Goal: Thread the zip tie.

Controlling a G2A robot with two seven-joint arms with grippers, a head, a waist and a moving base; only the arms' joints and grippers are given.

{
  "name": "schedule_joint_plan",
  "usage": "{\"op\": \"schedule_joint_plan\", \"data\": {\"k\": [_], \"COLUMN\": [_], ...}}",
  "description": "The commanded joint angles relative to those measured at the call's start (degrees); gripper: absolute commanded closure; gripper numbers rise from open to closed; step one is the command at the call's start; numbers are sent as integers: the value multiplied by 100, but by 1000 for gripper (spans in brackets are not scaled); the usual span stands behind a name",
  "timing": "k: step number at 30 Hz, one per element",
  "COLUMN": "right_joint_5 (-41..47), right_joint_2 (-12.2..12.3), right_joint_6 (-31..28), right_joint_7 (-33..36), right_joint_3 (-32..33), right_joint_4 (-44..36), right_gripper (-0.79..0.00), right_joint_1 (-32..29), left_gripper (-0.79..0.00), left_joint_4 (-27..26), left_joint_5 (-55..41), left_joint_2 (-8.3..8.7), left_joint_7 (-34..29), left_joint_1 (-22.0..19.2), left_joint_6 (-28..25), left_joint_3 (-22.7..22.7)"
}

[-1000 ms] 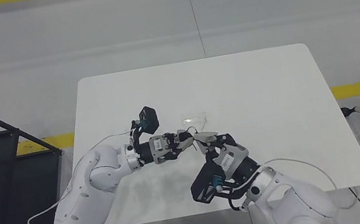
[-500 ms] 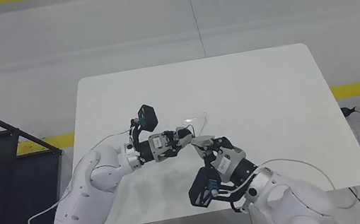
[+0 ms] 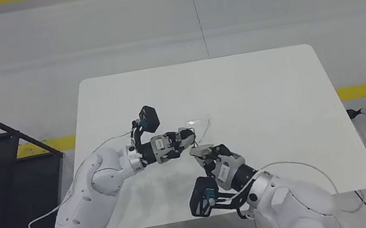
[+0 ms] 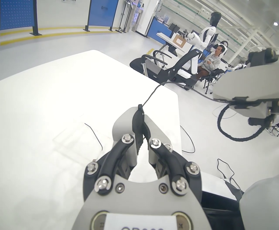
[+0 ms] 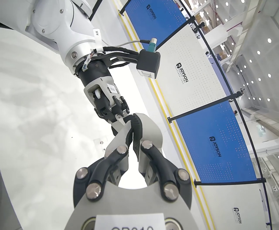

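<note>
The left gripper (image 4: 139, 115) is clamped shut on the zip tie (image 4: 151, 95) above the table (image 3: 275, 98). The tail points away from the fingertips, toward the right arm. The right gripper (image 5: 134, 126) is just beside it, pads pressed together (the strap between them). A clear bag (image 3: 199, 120) lies beyond, not in the way.

Thin black zip tie (image 4: 152, 92), raised in air, strap gently curved.

1. The left tool (image 3: 187, 136) hangs over the white bench (image 3: 274, 91), left of its middle.
2. The right tool (image 3: 197, 151) sits just nearer, its tips almost meeting the left's.
3. A clear bag (image 3: 197, 120) lies on the bench just beyond both.
</note>
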Motion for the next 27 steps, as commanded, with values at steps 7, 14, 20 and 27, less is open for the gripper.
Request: {"op": "schedule_joint_plan", "data": {"k": [7,14,20,27], "right_joint_5": [88,238,310,342], "right_joint_2": [11,7,7,12], "right_joint_6": [-342,-616,-733,-863], "right_joint_7": [121,328,455,577], "right_joint_3": [-28,-82,-121,-180], "right_joint_4": [61,96,102,116], "right_gripper": [0,0,0,0], "right_joint_1": [107,228,290,337], "left_gripper": [0,0,0,0], "left_joint_4": [9,11,-5,-20], "left_joint_5": [-10,-2,7,11], "left_joint_2": [11,20,28,36], "left_joint_7": [4,58,46,46], "left_joint_1": [-14,-7,-11,-12], "left_joint_6": [9,27,39,52], "left_joint_3": [20,14,30,47]}}
